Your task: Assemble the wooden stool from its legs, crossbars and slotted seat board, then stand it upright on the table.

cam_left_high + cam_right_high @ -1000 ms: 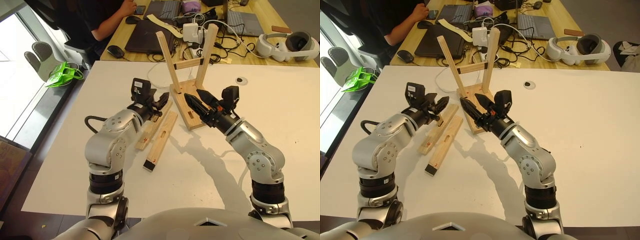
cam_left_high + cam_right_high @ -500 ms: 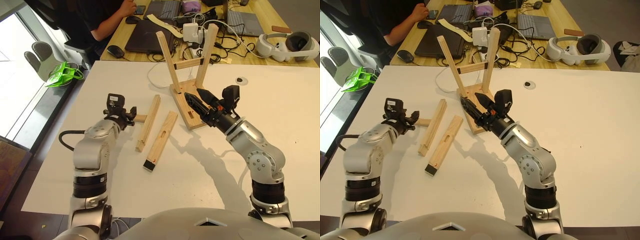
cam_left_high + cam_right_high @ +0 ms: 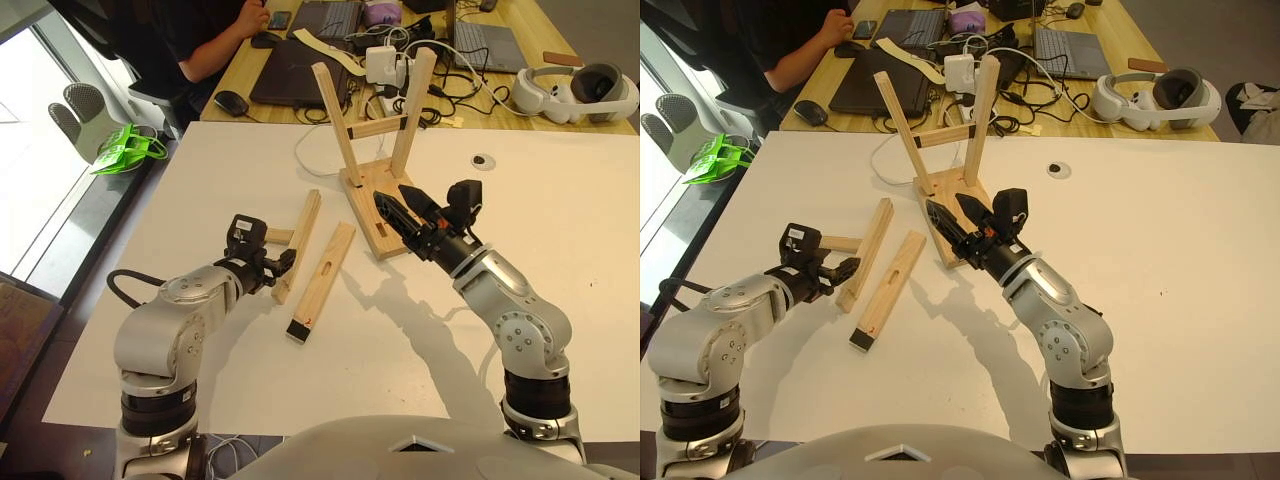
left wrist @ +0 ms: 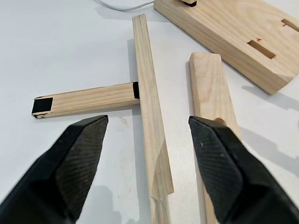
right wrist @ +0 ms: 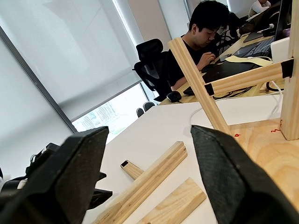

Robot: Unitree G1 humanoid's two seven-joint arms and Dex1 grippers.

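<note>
Left claw (image 3: 277, 267) hangs released just left of the loose leg with its crossbar (image 3: 298, 243) on the desk (image 3: 560, 210). Right claw (image 3: 398, 208), also spread, hovers over the seat board (image 3: 386, 243) farther back.

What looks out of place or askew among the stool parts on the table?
The seat board lies flat with only two legs standing on it, splayed apart rather than parallel. Two more lie loose beside it: a joined leg with a short crossbar sticking out sideways, and a slotted leg alone. Nothing looks broken.
</note>
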